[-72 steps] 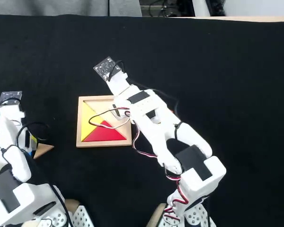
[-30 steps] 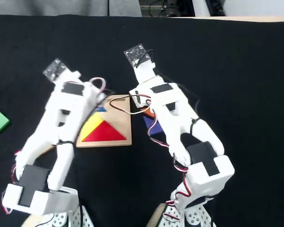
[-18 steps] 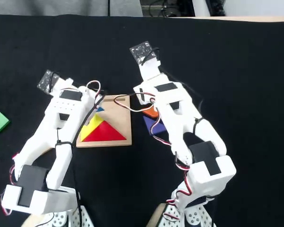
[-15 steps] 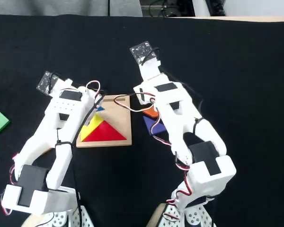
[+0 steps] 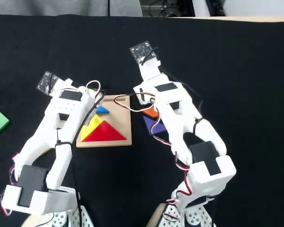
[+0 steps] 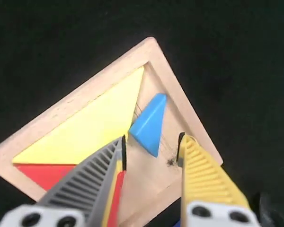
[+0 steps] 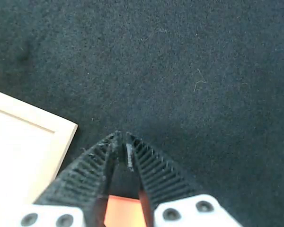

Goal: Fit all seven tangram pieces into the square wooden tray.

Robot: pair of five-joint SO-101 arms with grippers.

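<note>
Blue triangle (image 6: 148,126) lies in the wooden tray (image 6: 180,101), between the tips of the released left pincer (image 6: 152,141).

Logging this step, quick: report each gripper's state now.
Left gripper: open, over the blue triangle lying in the tray.
Right gripper: closed, nothing between its tips.
</note>
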